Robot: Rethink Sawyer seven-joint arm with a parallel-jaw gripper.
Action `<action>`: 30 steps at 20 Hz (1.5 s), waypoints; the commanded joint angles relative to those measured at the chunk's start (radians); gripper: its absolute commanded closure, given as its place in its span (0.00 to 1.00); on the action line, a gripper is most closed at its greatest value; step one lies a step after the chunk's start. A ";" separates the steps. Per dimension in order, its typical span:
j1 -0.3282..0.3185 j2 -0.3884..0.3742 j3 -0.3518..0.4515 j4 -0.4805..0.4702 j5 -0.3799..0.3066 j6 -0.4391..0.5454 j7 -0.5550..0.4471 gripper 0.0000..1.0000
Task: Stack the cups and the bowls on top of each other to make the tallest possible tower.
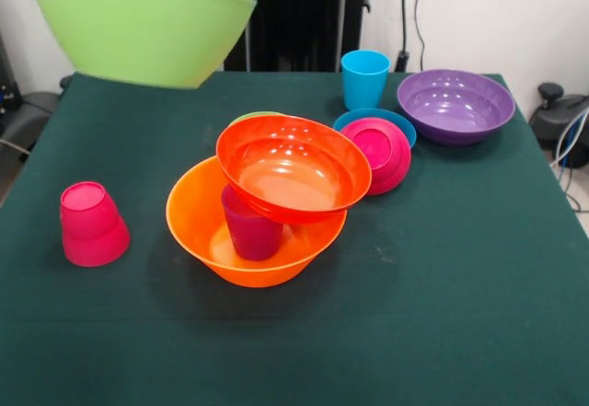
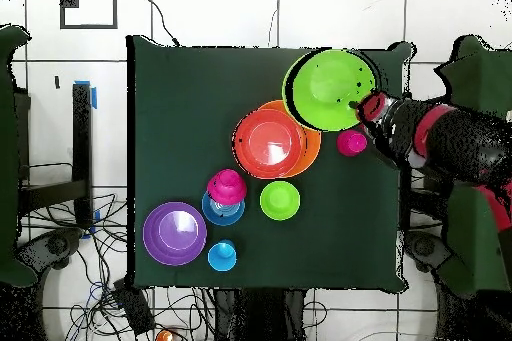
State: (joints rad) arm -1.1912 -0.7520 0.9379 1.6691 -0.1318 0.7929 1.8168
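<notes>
One large lime green bowl (image 1: 138,24) hangs airborne at 10 o'clock of the tower (image 1: 267,213), apparently rim-pinched by the gripper (image 2: 362,109); light, stiff, glossy plastic, likely slippery.

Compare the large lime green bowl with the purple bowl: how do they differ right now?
The large lime green bowl is off the table, tilted in the air at the arm's end; the purple bowl rests upright on the table. The green one hangs over a table corner near the arm; the purple one sits at the far side beside the blue cup. Both are large, round, glossy and empty.
</notes>
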 commanded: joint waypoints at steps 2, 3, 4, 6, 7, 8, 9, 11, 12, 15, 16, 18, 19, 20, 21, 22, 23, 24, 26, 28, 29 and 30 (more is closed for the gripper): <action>0.102 -0.085 0.010 0.057 0.139 0.137 0.088 1.00; 0.113 -0.091 0.005 0.053 0.154 0.144 0.095 1.00; 0.119 -0.095 0.001 0.050 0.165 0.153 0.094 1.00; 0.133 -0.100 -0.002 0.044 0.190 0.162 0.096 1.00; 0.140 -0.101 -0.004 0.041 0.201 0.163 0.095 1.00; 0.146 -0.097 -0.006 0.038 0.208 0.159 0.092 1.00; 0.161 -0.082 -0.014 0.023 0.213 0.158 0.087 1.00; 0.191 -0.057 -0.046 -0.001 0.206 0.150 0.091 1.00; 0.203 -0.049 -0.062 -0.009 0.202 0.152 0.092 1.00; 0.242 -0.036 -0.130 -0.037 0.172 0.267 0.110 1.00; 0.254 -0.031 -0.148 -0.049 0.161 0.319 0.109 1.00; 0.287 -0.007 -0.194 -0.069 0.125 0.388 0.115 1.00; 0.309 0.012 -0.220 -0.087 0.100 0.441 0.121 1.00; 0.317 0.018 -0.231 -0.089 0.096 0.432 0.121 1.00; 0.333 0.032 -0.252 -0.099 0.078 0.453 0.124 1.00; 0.342 0.038 -0.266 -0.104 0.069 0.472 0.128 1.00; 0.352 0.045 -0.285 -0.102 0.050 0.481 0.130 1.00; 0.360 0.049 -0.298 -0.104 0.043 0.481 0.133 1.00; 0.377 0.059 -0.323 -0.112 0.026 0.474 0.142 1.00; 0.389 0.067 -0.337 -0.130 0.021 0.473 0.147 1.00; 0.396 0.071 -0.347 -0.140 0.015 0.469 0.152 1.00; 0.401 0.072 -0.356 -0.142 0.011 0.463 0.154 1.00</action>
State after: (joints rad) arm -0.8466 -0.7614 0.7332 1.5948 -0.0428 1.2016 1.8172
